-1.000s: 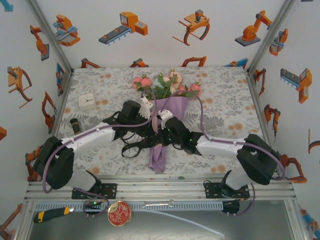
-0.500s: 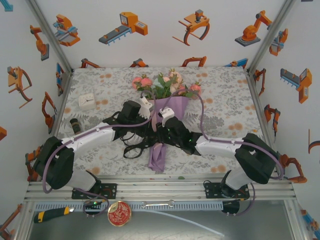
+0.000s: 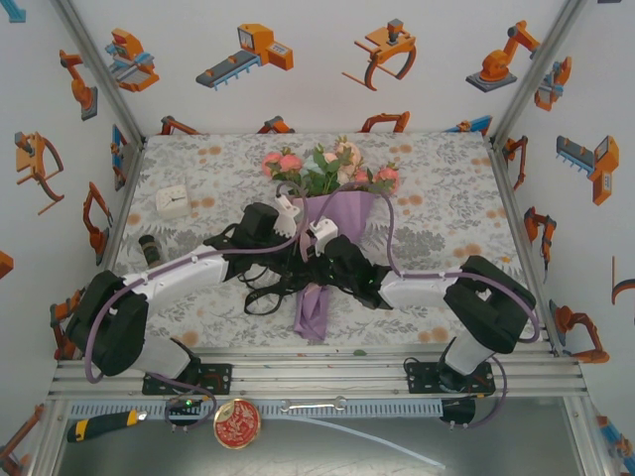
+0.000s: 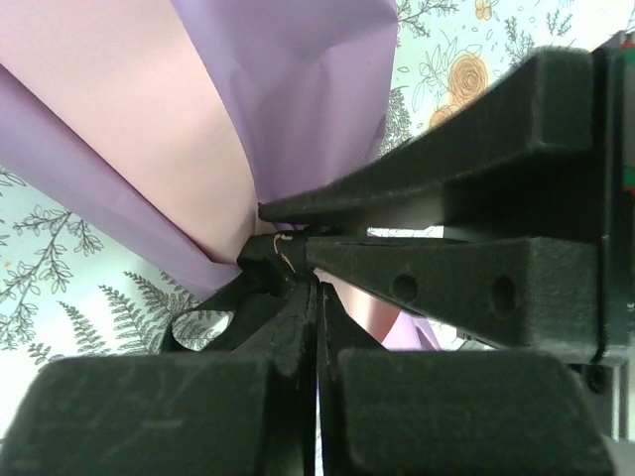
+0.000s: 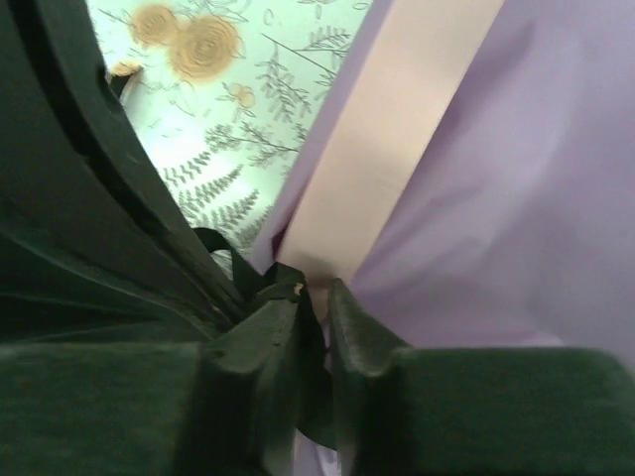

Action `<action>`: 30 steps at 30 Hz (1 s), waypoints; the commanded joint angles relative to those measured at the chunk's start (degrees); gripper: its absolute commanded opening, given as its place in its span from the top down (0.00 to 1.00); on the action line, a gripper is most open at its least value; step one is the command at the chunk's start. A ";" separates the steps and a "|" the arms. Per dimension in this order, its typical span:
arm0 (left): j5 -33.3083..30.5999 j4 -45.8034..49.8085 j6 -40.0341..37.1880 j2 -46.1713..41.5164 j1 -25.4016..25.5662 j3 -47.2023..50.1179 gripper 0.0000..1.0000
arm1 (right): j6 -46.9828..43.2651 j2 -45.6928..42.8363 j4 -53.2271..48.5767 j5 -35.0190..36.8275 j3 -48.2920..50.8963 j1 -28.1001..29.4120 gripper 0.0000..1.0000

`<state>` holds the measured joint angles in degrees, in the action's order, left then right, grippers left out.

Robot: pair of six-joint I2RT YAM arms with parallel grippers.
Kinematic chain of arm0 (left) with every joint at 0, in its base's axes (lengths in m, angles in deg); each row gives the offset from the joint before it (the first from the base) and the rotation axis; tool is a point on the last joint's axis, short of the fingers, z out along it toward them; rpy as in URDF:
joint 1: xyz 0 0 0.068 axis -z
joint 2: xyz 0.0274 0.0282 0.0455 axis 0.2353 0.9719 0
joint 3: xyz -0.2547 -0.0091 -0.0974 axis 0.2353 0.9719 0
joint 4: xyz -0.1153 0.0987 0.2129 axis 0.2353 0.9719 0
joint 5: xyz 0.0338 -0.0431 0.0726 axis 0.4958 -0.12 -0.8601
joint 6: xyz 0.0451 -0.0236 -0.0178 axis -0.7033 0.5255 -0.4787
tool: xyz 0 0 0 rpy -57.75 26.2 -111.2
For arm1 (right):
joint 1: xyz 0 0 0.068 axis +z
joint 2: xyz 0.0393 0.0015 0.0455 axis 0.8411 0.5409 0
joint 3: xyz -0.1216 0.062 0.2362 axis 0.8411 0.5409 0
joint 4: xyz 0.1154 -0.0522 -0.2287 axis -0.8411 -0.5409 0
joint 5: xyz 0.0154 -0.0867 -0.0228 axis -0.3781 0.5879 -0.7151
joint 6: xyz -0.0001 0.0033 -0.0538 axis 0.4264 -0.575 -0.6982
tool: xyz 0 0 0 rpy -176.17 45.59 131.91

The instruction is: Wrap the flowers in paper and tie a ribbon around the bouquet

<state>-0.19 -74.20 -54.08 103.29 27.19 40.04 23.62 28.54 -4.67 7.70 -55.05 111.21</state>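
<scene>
The bouquet [image 3: 347, 208] is laid at the centre of the top view, blooms toward the upper edge. At its narrow waist the black ribbon [image 4: 260, 270] is pinched by the left gripper [image 4: 317, 295], jaws almost closed; the right gripper [image 5: 316, 297] is just closing on it.

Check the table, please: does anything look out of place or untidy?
The black ribbon looks untidy. It lies in loose, tangled loops on the tablecloth, left of the narrow part of the bouquet, rather than pulled snug around it. Nothing looks spilled or torn.
</scene>
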 commanded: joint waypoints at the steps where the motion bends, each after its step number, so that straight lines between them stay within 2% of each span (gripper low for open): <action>1: 2.52 -3.59 3.89 -2.69 0.01 1.62 0.86 | -0.67 -0.18 6.01 -1.38 0.81 0.16 1.00; 5: 2.17 -3.75 3.73 -4.32 -0.57 2.00 0.72 | -0.25 -1.25 6.72 -1.51 2.36 0.05 1.00; 9: 0.49 -3.82 3.44 -8.10 -2.26 2.88 0.53 | -0.21 -2.09 7.58 -2.10 4.57 0.09 1.00; 12: -2.40 -5.17 4.75 -10.66 -4.41 4.40 0.48 | -0.47 -2.73 7.95 -2.58 5.85 0.10 1.00; 15: -4.03 -5.01 6.24 -9.93 -6.56 4.59 0.52 | -1.34 -2.97 8.41 -3.18 6.32 0.08 1.00; 17: -7.15 -1.25 6.71 -6.89 -6.99 2.53 0.63 | -2.04 -3.15 8.47 -3.43 6.26 0.14 1.00; 18: -6.51 0.77 5.88 -4.93 -7.06 0.93 0.68 | -2.24 -3.26 8.44 -3.48 6.24 0.13 1.00; 25: 1.48 1.51 -0.96 4.18 -6.00 -4.24 0.83 | -3.97 -4.08 8.43 -2.97 5.99 0.19 1.00; 30: 8.28 -1.30 -3.28 6.33 -5.55 -4.85 0.85 | -5.07 -4.31 8.53 -3.31 5.84 0.17 1.00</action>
<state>2.48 -74.27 -53.99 108.91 21.29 37.09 20.23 25.78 1.00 4.58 -49.21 111.39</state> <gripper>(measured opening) 0.150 0.003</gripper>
